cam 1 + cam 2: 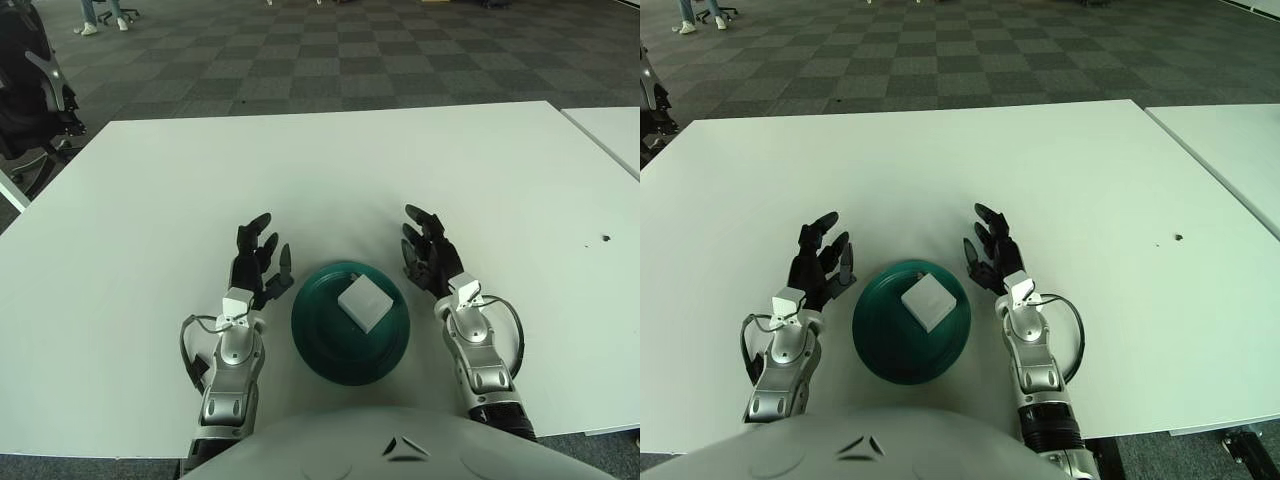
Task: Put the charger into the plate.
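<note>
The white square charger [364, 303] lies inside the dark green round plate [322, 345], slightly toward the far right part of the dish, with one corner pointing toward the robot. The plate sits on the white tabletop [330, 170], close to the near edge and directly in front of the robot's body. The left hand [259, 262] is positioned just beside the plate's left rim, palm turned inward toward the plate, with its black fingers [255, 225] spread and extended forward; it holds nothing. The right hand [430, 255] is positioned just beside the plate's right rim in a mirrored pose, fingers spread and slightly bent, also holding nothing. Neither hand touches the plate or the charger. Both silver forearms extend from the bottom of the view, each with a black cable looped at the wrist. Whether the hands touch the tabletop surface cannot be determined. A small dark mark [605, 239] is visible on the tabletop well to the right of the right hand. A second white table [615, 130] stands just beside the far right corner. Beyond the tabletop, a floor of grey checkered carpet [330, 55] is visible, and a black chair [35, 95] stands at the far left.
</note>
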{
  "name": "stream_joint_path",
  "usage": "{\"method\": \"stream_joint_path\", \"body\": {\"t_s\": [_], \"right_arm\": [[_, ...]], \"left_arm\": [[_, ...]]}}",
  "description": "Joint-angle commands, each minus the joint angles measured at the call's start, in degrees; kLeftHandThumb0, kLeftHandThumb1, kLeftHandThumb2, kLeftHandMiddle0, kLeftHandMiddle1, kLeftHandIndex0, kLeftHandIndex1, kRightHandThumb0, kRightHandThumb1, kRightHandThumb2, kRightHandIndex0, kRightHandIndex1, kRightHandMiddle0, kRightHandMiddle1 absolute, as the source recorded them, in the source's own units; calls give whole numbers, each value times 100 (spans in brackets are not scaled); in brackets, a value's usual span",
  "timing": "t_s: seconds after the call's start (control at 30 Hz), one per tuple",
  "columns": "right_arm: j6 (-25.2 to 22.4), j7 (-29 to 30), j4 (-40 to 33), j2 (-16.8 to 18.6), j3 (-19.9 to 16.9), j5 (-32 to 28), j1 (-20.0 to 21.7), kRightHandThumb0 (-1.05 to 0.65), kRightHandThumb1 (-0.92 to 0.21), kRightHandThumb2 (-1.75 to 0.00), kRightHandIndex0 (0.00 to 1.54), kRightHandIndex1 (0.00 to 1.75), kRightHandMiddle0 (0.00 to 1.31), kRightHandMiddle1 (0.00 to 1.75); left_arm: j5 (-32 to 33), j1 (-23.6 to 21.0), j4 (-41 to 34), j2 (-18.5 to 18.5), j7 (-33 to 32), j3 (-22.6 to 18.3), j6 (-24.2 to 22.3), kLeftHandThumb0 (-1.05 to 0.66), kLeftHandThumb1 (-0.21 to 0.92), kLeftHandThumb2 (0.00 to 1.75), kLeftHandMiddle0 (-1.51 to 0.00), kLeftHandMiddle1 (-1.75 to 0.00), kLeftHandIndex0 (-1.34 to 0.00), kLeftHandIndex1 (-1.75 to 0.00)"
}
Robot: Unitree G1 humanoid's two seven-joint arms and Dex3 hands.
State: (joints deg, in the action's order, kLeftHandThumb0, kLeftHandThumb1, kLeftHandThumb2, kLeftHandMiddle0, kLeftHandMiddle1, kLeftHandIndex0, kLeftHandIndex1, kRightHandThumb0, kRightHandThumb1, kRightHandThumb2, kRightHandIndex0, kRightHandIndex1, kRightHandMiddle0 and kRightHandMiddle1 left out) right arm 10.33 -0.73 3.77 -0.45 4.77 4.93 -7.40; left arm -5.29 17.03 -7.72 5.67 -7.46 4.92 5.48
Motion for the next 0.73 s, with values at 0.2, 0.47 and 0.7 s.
{"method": "stream_joint_path", "body": {"t_s": [0.2,0.47,0.7], "right_arm": [[-120,4,-52,-32,-38,-7,3,-67,-92,-62,28,0,0,46],[-216,-11,-90,-75,-92,-13,-4,-66,-92,-62,27,0,0,46],[-255,-84,5,-165,-197,-77,23,-65,-92,-63,26,0,0,46]], "left_arm": [[153,-7,71,-41,174,-7,70,-73,92,86,-44,-46,-3,-96],[342,-23,268,-44,322,-33,147,-74,92,85,-38,-61,-2,-99],[437,-54,390,18,320,-81,126,-74,92,86,-36,-64,-2,-100]]}}
